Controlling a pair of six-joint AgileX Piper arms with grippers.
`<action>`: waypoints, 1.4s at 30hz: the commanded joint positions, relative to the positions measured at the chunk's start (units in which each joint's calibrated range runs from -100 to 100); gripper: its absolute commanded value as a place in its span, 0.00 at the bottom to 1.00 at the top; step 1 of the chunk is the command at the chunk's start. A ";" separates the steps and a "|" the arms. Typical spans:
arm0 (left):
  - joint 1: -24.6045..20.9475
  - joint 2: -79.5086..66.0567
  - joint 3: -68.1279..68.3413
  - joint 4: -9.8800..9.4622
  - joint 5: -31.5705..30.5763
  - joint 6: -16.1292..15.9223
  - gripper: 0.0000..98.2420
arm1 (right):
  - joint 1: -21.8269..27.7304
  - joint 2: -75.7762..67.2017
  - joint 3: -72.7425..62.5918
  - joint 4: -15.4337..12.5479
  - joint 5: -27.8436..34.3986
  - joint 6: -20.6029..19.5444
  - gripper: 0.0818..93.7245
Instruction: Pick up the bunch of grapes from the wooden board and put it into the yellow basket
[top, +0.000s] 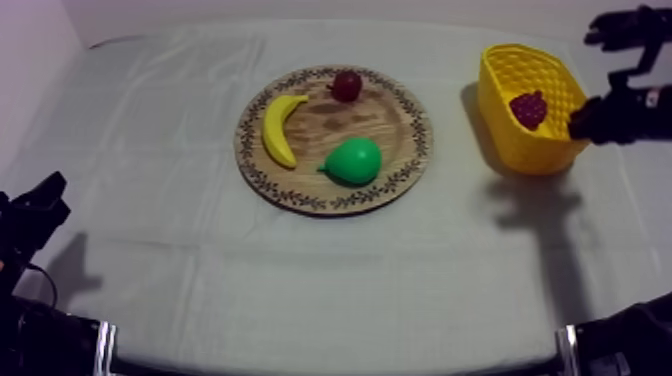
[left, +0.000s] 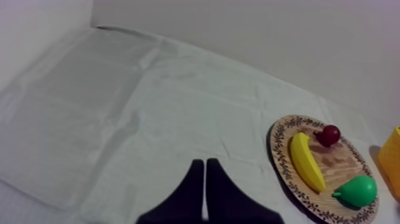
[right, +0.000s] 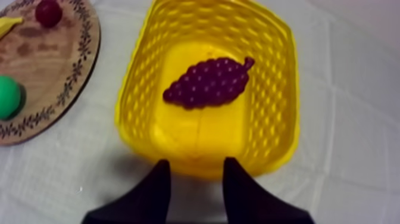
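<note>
right fingers stood wide apart, empty, just outside the yellow basket at the top view's upper right; the bunch of grapes lay inside, ahead of them, long axis crosswise (left fingers pressed together, far off).

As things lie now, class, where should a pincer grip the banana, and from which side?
Probably the middle of the banana, across its narrow width, coming down from above: it lies flat on the wooden board, long and curved, with bare wood on both sides, clear of the pear.
</note>
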 joint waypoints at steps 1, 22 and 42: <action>-0.02 0.00 -0.03 0.01 0.01 -0.03 0.00 | 0.00 -9.24 5.53 -0.21 1.10 0.25 0.23; -0.02 0.00 -0.03 0.01 0.01 -0.04 0.00 | 0.26 -50.21 30.92 0.43 7.33 2.79 0.00; -0.02 0.00 -0.03 0.01 0.01 -0.04 0.00 | -1.46 -61.34 34.51 2.89 7.90 -6.57 0.00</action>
